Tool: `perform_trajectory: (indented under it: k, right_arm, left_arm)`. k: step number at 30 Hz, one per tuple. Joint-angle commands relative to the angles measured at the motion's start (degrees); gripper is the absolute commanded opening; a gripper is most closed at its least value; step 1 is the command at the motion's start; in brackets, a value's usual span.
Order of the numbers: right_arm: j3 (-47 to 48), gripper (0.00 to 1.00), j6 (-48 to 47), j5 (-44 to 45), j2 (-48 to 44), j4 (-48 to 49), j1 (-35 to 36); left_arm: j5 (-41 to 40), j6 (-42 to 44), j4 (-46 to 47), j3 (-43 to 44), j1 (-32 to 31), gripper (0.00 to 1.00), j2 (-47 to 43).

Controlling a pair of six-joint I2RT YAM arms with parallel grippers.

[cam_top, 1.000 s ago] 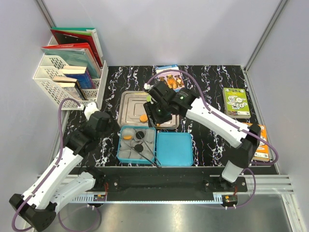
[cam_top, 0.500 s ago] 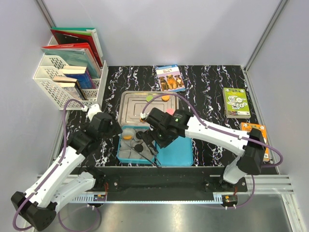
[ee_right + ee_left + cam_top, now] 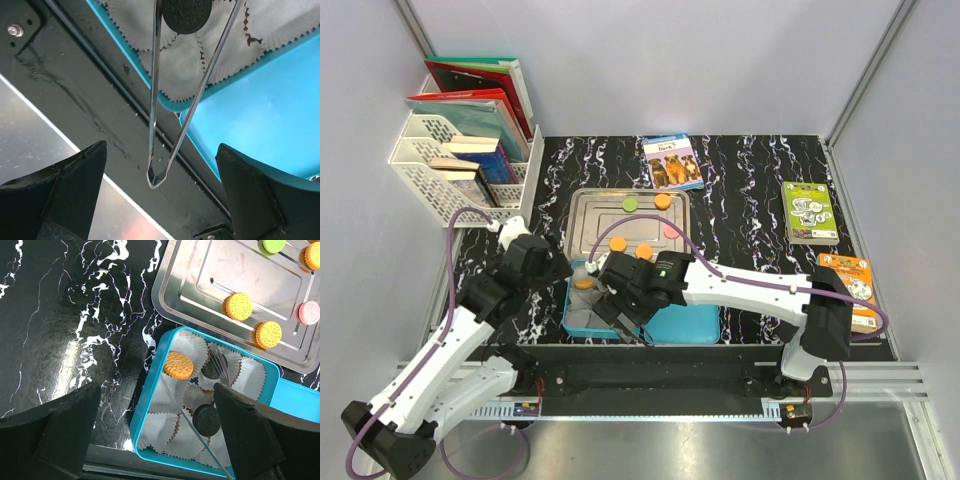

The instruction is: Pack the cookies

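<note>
Several cookies lie on the steel tray (image 3: 582, 215): a green one (image 3: 631, 204), orange ones (image 3: 663, 201) (image 3: 618, 244) and a pink one (image 3: 671, 231). The blue box (image 3: 150, 390), lined with white paper cups, holds an orange cookie (image 3: 179, 364) and two black cookies (image 3: 206, 419) (image 3: 214, 368). Metal tongs (image 3: 172, 105) lie across the box and over its near rim. My right gripper (image 3: 623, 305) hangs open over the tongs' bend (image 3: 156, 181) and touches nothing. My left gripper (image 3: 548, 268) is open and empty at the box's left edge (image 3: 160, 440).
The blue lid (image 3: 682, 310) lies right of the box. A white rack of books (image 3: 460, 150) stands at the back left. Booklets lie at the back (image 3: 671, 160) and on the right (image 3: 810, 210) (image 3: 855, 285). The table's near edge (image 3: 90, 75) runs just beyond the box.
My right arm has swung from above the tray down to the box's near edge, uncovering the cookies on the tray. My left arm has barely moved.
</note>
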Motion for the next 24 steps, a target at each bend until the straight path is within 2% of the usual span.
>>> perform_trajectory:
  k: [1, 12, 24]
  right_arm:
    - [-0.10, 0.97, -2.62, 1.95, 2.55, 3.82, 0.06]
    - [1.65, 0.95, -4.12, 2.82, 9.14, 7.60, -0.03]
    - [0.34, 0.88, -2.80, 2.39, 10.11, 11.56, -2.40]
  left_arm:
    - [0.58, 0.59, 1.82, -0.54, 0.13, 0.99, -1.82]
    - [0.23, 0.50, 1.38, -1.06, 0.13, 0.99, -2.26]
    - [0.14, 0.50, 1.20, -1.24, 0.13, 0.99, -2.79]
